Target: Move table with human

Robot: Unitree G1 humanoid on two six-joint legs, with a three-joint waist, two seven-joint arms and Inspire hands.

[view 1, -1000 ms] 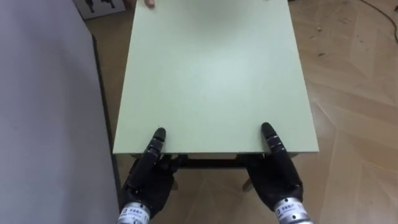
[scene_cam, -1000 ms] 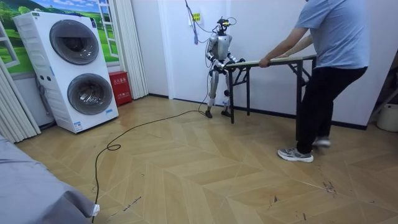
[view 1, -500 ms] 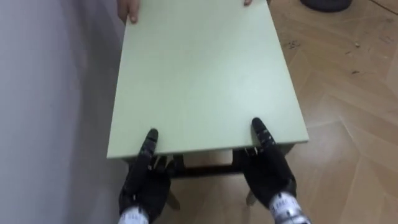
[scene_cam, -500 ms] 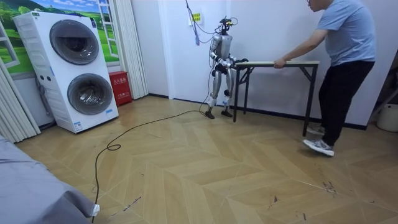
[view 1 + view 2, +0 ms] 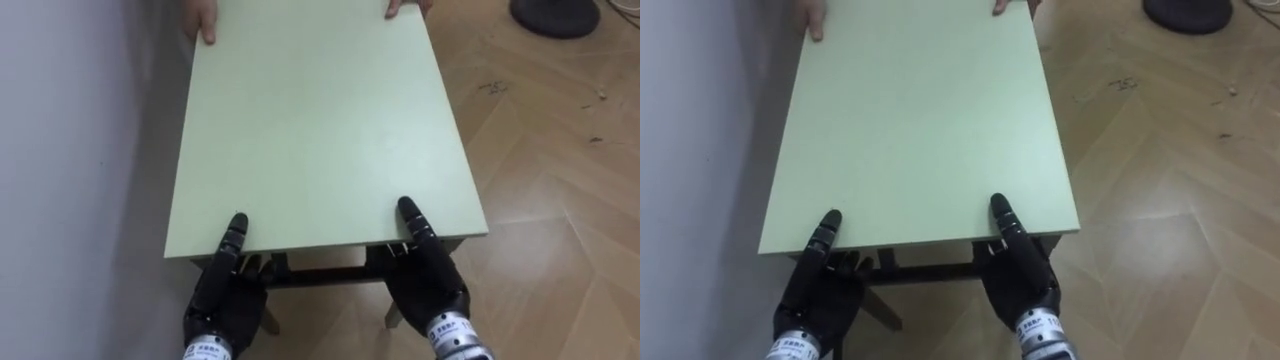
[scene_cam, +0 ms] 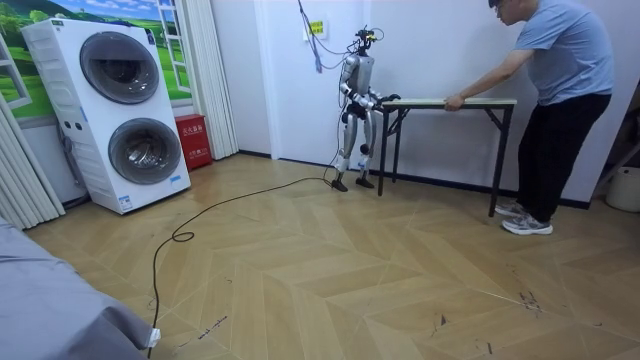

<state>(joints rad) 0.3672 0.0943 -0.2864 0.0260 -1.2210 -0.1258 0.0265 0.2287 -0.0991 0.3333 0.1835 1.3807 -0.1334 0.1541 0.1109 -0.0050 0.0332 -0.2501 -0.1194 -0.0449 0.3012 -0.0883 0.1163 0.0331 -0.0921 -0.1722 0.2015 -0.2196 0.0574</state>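
The pale green table (image 5: 310, 120) with black legs runs lengthwise away from me, along the white wall (image 5: 70, 150). My left hand (image 5: 225, 290) and right hand (image 5: 428, 275) grip its near edge, thumbs on top and fingers curled underneath. From the far end a person's hands (image 5: 203, 20) hold the two long edges. In the room view I stand at the table's (image 6: 450, 101) left end, close to the wall, while the person (image 6: 560, 100) leans over its right end with both feet on the floor.
Wooden parquet floor (image 5: 560, 180) lies to my right, with a dark round base (image 5: 555, 15) at the far right. In the room view, stacked washing machines (image 6: 120, 110) and a red box (image 6: 190, 140) stand at the left, and grey cloth (image 6: 50, 310) lies at the lower left.
The table has moved toward the room view's right and closer to the wall. The person stepped back to the right and now stands still. My hands kept their grip.
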